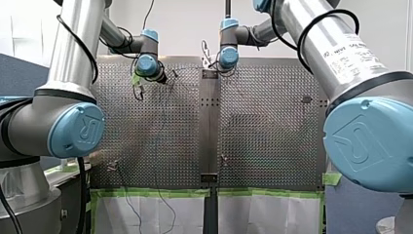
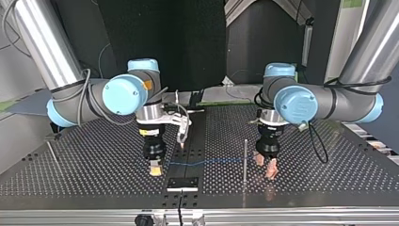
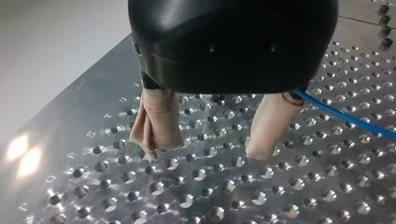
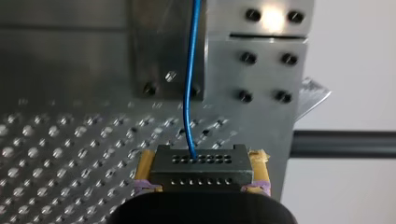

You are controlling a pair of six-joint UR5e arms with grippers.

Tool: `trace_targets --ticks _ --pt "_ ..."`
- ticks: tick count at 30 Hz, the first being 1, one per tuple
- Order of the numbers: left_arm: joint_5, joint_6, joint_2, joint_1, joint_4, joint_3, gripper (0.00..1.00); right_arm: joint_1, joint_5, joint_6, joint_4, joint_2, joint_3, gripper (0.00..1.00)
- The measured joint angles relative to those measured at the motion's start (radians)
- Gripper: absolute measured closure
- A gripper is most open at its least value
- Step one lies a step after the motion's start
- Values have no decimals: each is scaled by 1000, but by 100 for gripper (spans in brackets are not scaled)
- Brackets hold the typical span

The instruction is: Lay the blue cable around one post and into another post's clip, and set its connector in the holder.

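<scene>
My right gripper (image 2: 155, 168) pinches the black connector (image 4: 201, 169) between its yellow pads (image 4: 145, 167). It is held just above the perforated table (image 2: 94, 165), at about 7 o'clock in the top view. The blue cable (image 2: 207, 162) leaves the connector's face and runs low over the table toward that gripper's 3 o'clock in the top view. There it reaches a thin upright post (image 2: 245, 157) (whether it touches the post I cannot tell). My left gripper (image 3: 206, 150) stands near the post, at the post's 3 o'clock in the top view. Its beige-padded fingers (image 3: 159, 121) are spread with nothing between them, tips close to the table. The cable passes beside one finger, outside the gap.
</scene>
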Motion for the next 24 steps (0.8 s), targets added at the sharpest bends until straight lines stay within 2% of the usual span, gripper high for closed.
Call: trace_targets --ticks 9,20,24 --pt "-13 -3 0 -11 0 -5 0 -38 8 52 -84 0 84 100" --pt "-18 -3 0 -19 -1 -5 0 -94 9 74 -182 3 182 100" --pt "-24 -3 0 -21 -1 -5 0 -112 11 89 -218 9 218 100"
